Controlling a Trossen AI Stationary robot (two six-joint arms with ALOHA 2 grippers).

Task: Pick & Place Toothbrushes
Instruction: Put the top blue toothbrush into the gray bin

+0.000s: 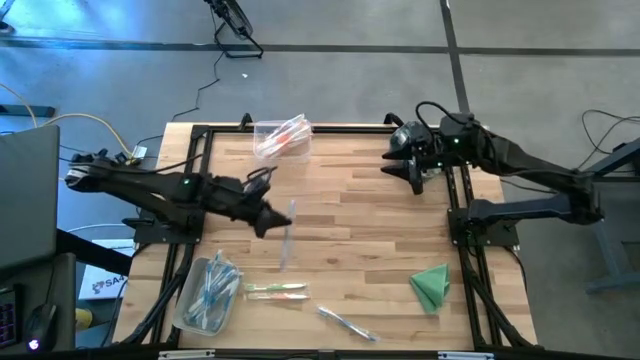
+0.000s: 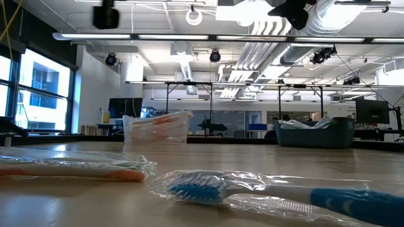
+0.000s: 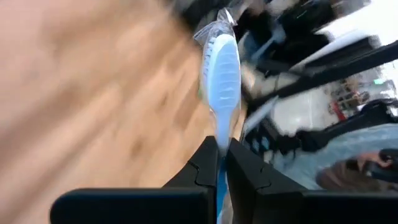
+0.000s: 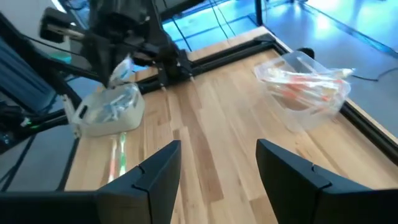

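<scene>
Blue toothbrush [image 3: 221, 71] clenched in left pincer [image 3: 219, 163] above table centre, right pincer [image 4: 217, 163] spread, empty, hovering.

High cam looks straight down on the whole worktop [image 1: 340, 230] w/ both arms, from well above. Low cam sits at worktop level, facing level across into the room — very near a blue toothbrush [image 2: 265, 192]. Left wrist cam looks fwd past its own pincer [image 3: 221, 155], well above the wood. Right wrist cam looks past its own pincer [image 4: 217, 162] across the worktop — shares the clear bin of orange brushes [image 4: 305, 87] w/ high and low cams.
</scene>
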